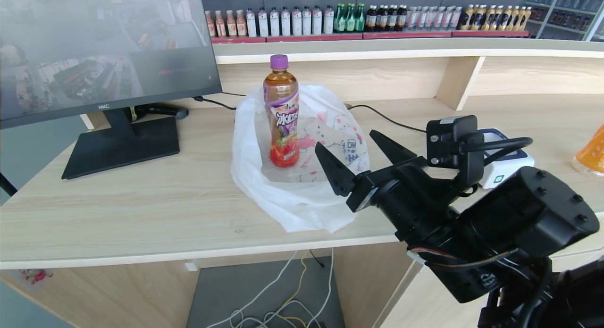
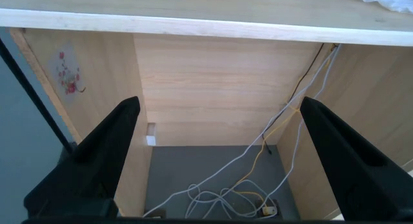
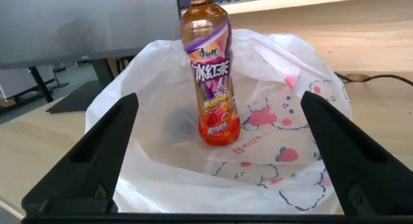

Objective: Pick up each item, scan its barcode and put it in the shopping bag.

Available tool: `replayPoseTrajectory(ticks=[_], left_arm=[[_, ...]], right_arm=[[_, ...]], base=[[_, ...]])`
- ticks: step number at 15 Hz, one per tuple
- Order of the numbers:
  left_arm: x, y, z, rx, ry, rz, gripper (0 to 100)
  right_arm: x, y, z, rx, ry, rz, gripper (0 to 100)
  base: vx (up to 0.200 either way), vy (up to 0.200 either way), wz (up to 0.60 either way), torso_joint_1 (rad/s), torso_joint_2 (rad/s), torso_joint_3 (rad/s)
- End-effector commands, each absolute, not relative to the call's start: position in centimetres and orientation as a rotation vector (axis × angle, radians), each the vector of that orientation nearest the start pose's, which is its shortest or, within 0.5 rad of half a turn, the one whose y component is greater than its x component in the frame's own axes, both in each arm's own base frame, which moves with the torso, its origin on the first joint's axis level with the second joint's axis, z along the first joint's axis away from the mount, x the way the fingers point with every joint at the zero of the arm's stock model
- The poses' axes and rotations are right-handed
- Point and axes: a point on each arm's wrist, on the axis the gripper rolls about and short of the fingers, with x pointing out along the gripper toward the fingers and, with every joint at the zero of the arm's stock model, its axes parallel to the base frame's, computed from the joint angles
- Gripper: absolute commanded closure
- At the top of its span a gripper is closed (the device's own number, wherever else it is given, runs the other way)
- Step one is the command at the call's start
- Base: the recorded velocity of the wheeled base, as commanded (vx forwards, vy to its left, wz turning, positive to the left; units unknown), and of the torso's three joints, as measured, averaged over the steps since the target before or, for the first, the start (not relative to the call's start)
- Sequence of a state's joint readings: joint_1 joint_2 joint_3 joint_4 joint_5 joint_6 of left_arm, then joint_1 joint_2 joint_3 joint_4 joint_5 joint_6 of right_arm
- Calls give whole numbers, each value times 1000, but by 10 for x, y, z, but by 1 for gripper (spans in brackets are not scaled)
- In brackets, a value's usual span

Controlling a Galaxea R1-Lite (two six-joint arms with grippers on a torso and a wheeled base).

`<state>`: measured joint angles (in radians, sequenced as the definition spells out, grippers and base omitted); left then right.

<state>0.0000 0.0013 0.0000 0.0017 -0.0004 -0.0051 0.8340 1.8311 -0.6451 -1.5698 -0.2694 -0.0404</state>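
1 bottle: clear plastic, amber drink, purple cap, purple-red label. Stands upright inside 1 white crinkly shopping bag on wood counter. Right gripper just beside bag, fingers wide apart, empty. Left gripper below counter edge, spread wide, nothing held.

My right end effector hangs above the desk's front edge, fingers spread wide, pointing at the white shopping bag. A purple-capped drink bottle stands upright inside the open bag. A monitor stands at the left, and a white box-shaped device sits behind my wrist.
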Motion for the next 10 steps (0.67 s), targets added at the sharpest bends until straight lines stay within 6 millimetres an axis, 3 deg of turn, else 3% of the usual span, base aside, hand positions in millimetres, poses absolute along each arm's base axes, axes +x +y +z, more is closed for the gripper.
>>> replayPoseTrajectory(ticks=[1,10], left_arm=[[-23,0,75,-6,3,0,0],[-23,0,75,-14,3,3,0]], right_arm=[[209,219,194,162,-340,546,0],[203,202,193,167,-313,481,0]], base=[[0,-200,0,2,2,2],[0,-200,0,0,3,5]])
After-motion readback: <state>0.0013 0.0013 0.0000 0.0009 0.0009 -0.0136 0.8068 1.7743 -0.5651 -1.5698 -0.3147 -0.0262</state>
